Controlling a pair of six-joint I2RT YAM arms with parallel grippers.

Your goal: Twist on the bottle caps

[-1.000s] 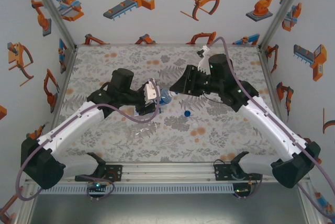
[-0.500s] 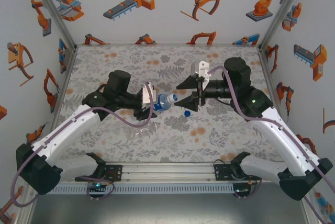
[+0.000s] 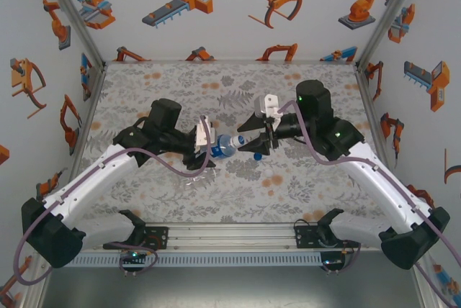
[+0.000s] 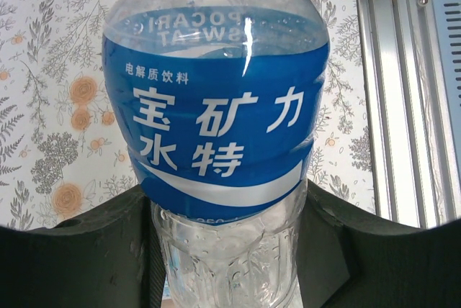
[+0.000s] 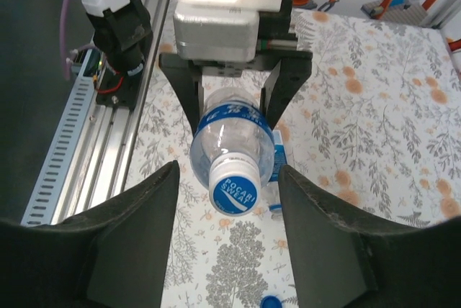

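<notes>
A clear bottle (image 3: 227, 142) with a blue-and-white label (image 4: 216, 106) hangs tilted above the mat, neck end up, and my left gripper (image 3: 209, 148) is shut on its lower body (image 4: 227, 250). Its white cap with a blue top (image 5: 236, 194) sits on the neck and points at my right gripper (image 3: 257, 144). That right gripper (image 5: 229, 200) is open, one finger on each side of the cap with a gap on both sides. A loose blue cap (image 5: 271, 301) lies on the mat just below the right gripper (image 3: 257, 156).
A second clear bottle (image 3: 196, 180) lies on the flowered mat (image 3: 310, 178) below the left gripper; its blue label shows behind the held bottle (image 5: 279, 158). The aluminium rail (image 3: 230, 234) runs along the near edge. Printed walls close in three sides.
The right gripper backed off to the right, then came back left to the cap with its jaws a little narrower. The left gripper kept hold of the bottle, shifting only slightly.
</notes>
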